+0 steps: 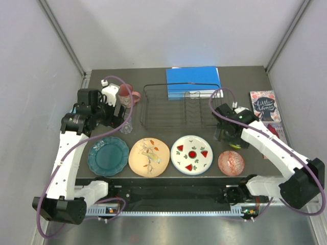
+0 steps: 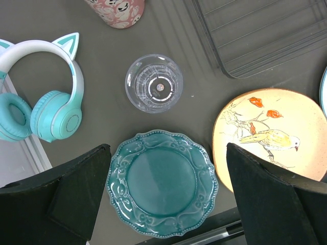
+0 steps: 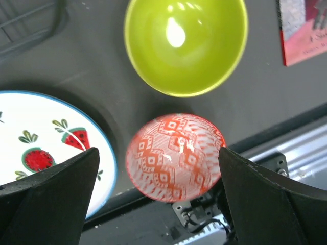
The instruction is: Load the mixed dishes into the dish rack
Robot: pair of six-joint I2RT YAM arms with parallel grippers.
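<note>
Dish rack [image 1: 173, 106]: far middle of surface, unloaded.
Teal scalloped plate [image 2: 162, 184]: flat by near edge, left.
Left end effector [image 2: 167, 153]: spread above it, high up and motionless.
Right end effector [image 3: 158, 153]: spread over red patterned bowl [image 3: 173, 155].

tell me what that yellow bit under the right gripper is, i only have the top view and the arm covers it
Observer: It is a yellow-green bowl, upright and empty. The right wrist view looks into it.
Operator: anything hidden under the left arm
Observer: Teal cat-ear headphones lie to the left of the clear cup, not touching it.
Operator: is that cup upright
Observer: Yes, mouth up. The left wrist view looks straight down into it.
</note>
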